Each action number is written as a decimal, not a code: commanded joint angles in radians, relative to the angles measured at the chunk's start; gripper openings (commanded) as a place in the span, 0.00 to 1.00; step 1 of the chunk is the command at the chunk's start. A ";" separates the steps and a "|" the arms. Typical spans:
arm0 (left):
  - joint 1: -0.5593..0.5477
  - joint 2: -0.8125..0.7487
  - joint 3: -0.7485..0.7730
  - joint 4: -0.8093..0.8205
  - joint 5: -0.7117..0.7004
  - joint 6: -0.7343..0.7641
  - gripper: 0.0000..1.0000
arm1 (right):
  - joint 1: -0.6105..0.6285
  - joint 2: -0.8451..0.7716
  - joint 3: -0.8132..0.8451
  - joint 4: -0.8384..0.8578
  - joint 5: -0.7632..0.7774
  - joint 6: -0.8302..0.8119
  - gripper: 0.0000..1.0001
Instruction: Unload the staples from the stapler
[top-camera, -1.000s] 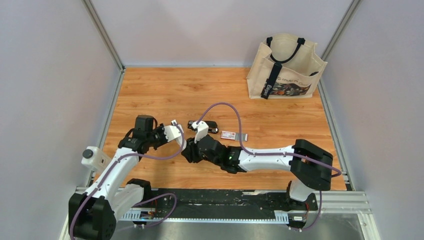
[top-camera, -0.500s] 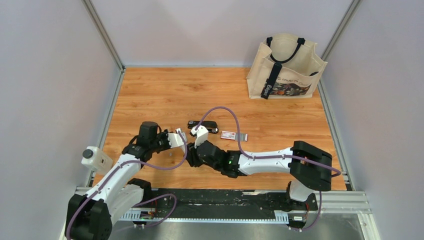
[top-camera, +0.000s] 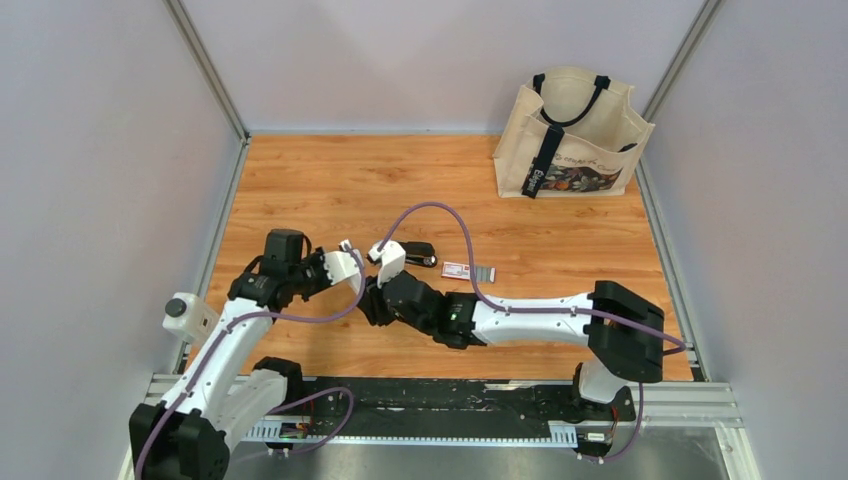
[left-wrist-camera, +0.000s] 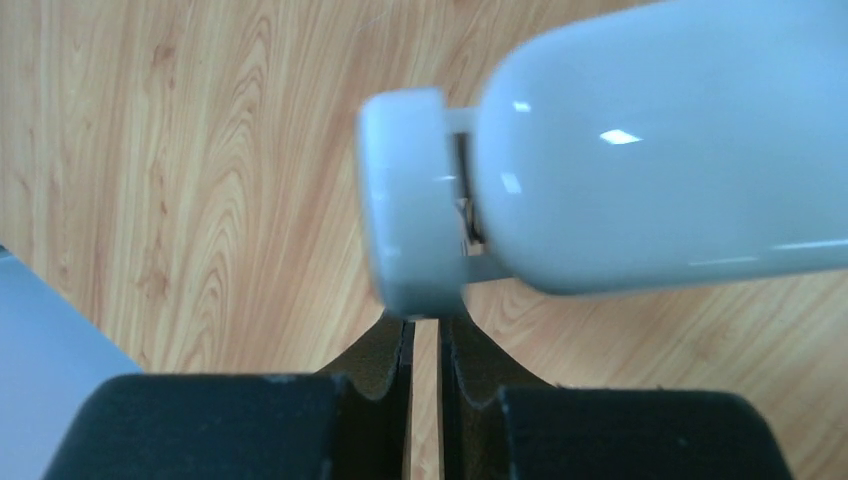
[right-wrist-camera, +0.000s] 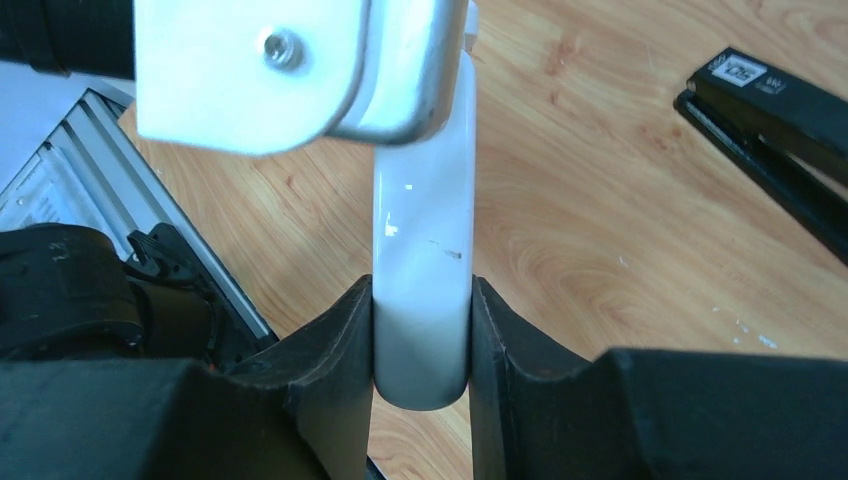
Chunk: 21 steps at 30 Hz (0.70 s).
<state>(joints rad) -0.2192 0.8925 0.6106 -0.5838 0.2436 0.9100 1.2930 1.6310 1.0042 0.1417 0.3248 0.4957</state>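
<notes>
Right claw (right-wrist-camera: 420, 305): clenching a white rounded bar (right-wrist-camera: 420, 220), with both black fingers (right-wrist-camera: 335, 340) pressing flat against its sides. The bar is hanging clear of the desk (top-camera: 330, 180), and what it is I cannot tell.
Pale plate (right-wrist-camera: 250, 70): sitting at the bar's far end in the right wrist view and carrying one screw. Whether it is touching the bar or only overlapping it I cannot tell.
Left claw (left-wrist-camera: 424, 340): its fingers are standing almost together, leaving only a slim slit between them. The tips are reaching the lower edge of a blurred white capped shape (left-wrist-camera: 600, 150). Whether they are pinching anything I cannot tell.
Arms: both are reaching toward the middle of the desk, with the two claws just beside each other.
Black stapler (top-camera: 410, 252): lying on the desk just beyond the right claw, with neither claw gripping it.
Staples (top-camera: 485, 273): lying on the bare desk as a short grey strip, out of the stapler and apart from both claws.
Pink-and-white box (top-camera: 457, 269): lying flat between the black stapler and the staples, just beside the strip.
Tote bag (top-camera: 575, 135): standing upright at the far right corner of the desk, well apart from everything else.
</notes>
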 joint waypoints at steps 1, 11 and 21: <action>0.009 -0.067 0.069 -0.207 0.218 0.006 0.13 | -0.027 0.026 0.123 -0.065 -0.024 -0.068 0.06; 0.007 -0.118 0.066 -0.318 0.376 0.044 0.13 | -0.077 0.101 0.209 -0.084 0.037 -0.054 0.05; 0.007 -0.098 0.166 -0.508 0.655 0.040 0.30 | -0.103 0.107 0.231 -0.051 0.048 -0.037 0.04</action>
<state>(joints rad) -0.1524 0.8410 0.7097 -0.9550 0.5171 0.8062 1.2644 1.6997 1.1824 0.0196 0.2920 0.4469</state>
